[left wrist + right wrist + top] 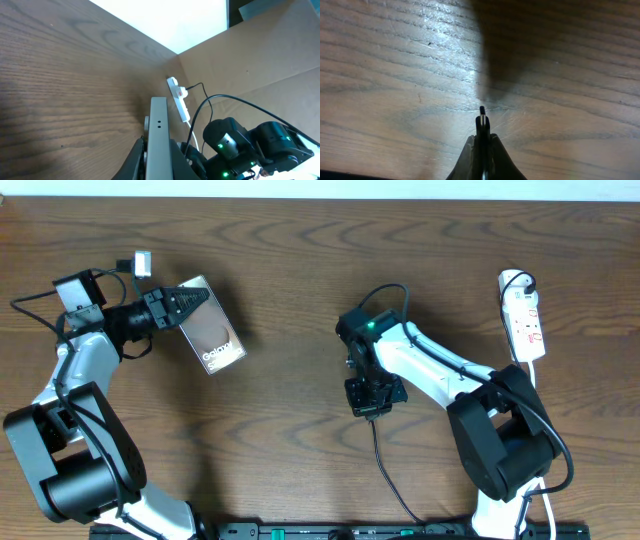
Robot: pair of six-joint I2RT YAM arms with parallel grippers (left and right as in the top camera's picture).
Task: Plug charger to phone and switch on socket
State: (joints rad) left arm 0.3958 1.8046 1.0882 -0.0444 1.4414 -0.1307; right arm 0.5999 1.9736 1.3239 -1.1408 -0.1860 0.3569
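My left gripper (192, 302) is shut on the phone (215, 340), a glossy dark slab with white "Galaxy" lettering, held at the table's left. In the left wrist view the phone's grey edge (159, 120) stands between the fingers (136, 159). Near the table's middle my right gripper (368, 398) is shut on the charger's plug. The slim tip (482, 114) pokes out past the closed gripper (482, 142) above bare wood. The charger's thin black cable (385, 470) trails toward the front edge. The white socket (523, 315) lies at the far right, also seen as the socket (178, 97) in the left wrist view.
A white cord (535, 370) runs from the socket down past the right arm's base (505, 445). A cardboard wall (260, 55) stands beyond the table's right side. The right arm (235, 145) with green lights sits ahead of the phone.
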